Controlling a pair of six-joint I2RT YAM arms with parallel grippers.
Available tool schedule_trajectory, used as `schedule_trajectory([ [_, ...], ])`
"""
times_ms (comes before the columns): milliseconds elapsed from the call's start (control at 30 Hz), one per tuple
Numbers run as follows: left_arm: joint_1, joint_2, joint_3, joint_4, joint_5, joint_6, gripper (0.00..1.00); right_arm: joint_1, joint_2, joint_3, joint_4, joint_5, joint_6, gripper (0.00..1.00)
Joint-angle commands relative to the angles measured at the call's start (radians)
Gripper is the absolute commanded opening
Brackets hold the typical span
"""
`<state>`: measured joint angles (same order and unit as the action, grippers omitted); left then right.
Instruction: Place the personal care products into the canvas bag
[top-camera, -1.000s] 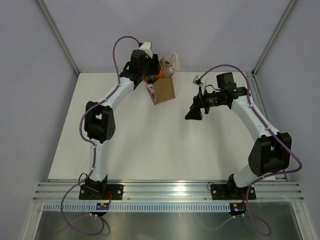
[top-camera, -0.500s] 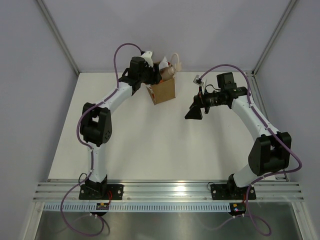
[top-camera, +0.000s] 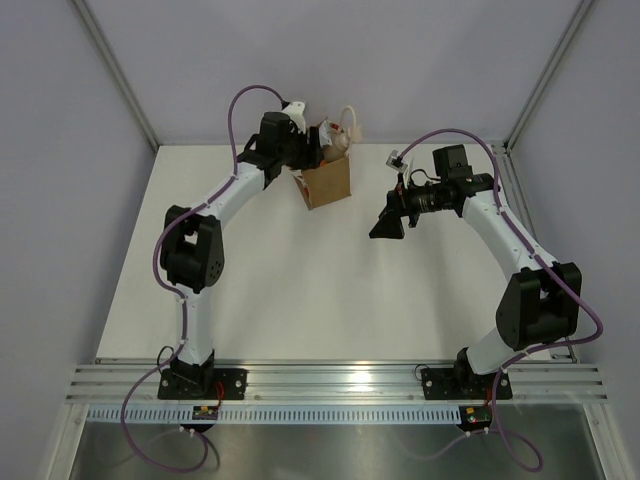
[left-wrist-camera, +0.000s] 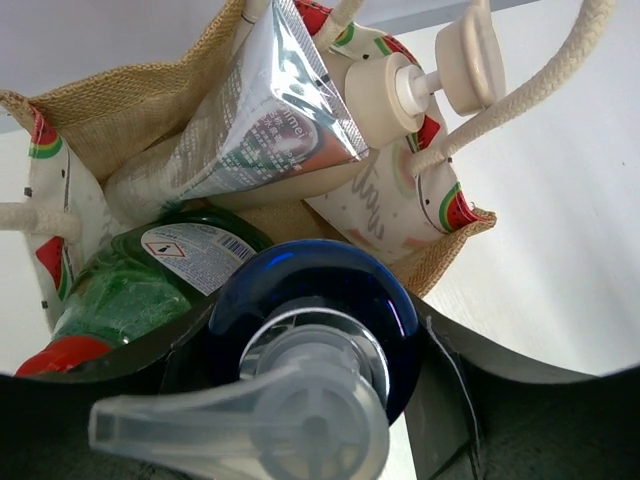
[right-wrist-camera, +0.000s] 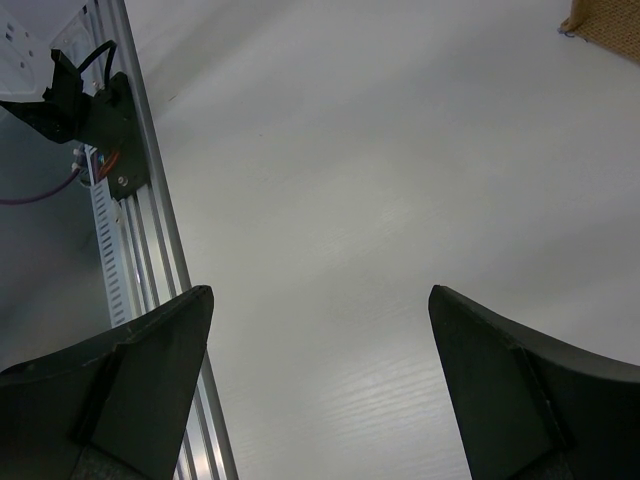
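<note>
Left wrist view looks down into the canvas bag (left-wrist-camera: 100, 120), whose mouth is crowded with products. The silvery tube (left-wrist-camera: 250, 130) lies slanted across the opening, crimped end up. The beige pump bottle (left-wrist-camera: 385, 95) leans behind it against the cream printed side, its nozzle poking out past a rope handle (left-wrist-camera: 520, 95). The dark green bottle (left-wrist-camera: 150, 275) lies lower left inside the bag, its red top (left-wrist-camera: 55, 355) toward the camera. The left gripper (left-wrist-camera: 310, 335) is opening around the bottle with the blue cap (left-wrist-camera: 310, 285), a dark finger on each side of the cap and its clear pump head (left-wrist-camera: 250, 420) nearest the lens; the bottle's body is hidden below. It is at the bag's mouth, beside the green bottle. In the top view the bag stands at the far edge of the white table (top-camera: 300, 290), the left arm reaching over it. The right gripper (top-camera: 385, 228) hovers well apart from the bag to its right, jaws spread wide, holding nothing.
</note>
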<state>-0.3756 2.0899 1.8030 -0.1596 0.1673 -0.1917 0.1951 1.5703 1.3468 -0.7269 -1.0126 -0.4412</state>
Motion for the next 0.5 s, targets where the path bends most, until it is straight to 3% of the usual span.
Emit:
schedule_trajectory([
  [0,-0.013,-0.048,0.111,0.055,0.003,-0.012,0.75,-0.006,-0.003,0.041,0.000,-0.003,0.002,0.97],
  [200,-0.011,-0.076,0.157,0.043,-0.022,0.003,0.87,-0.005,-0.003,0.061,-0.008,0.000,0.004,0.97],
  [467,0.000,-0.106,0.199,0.045,-0.029,0.009,0.88,-0.006,-0.029,0.052,0.021,0.060,0.042,0.97],
])
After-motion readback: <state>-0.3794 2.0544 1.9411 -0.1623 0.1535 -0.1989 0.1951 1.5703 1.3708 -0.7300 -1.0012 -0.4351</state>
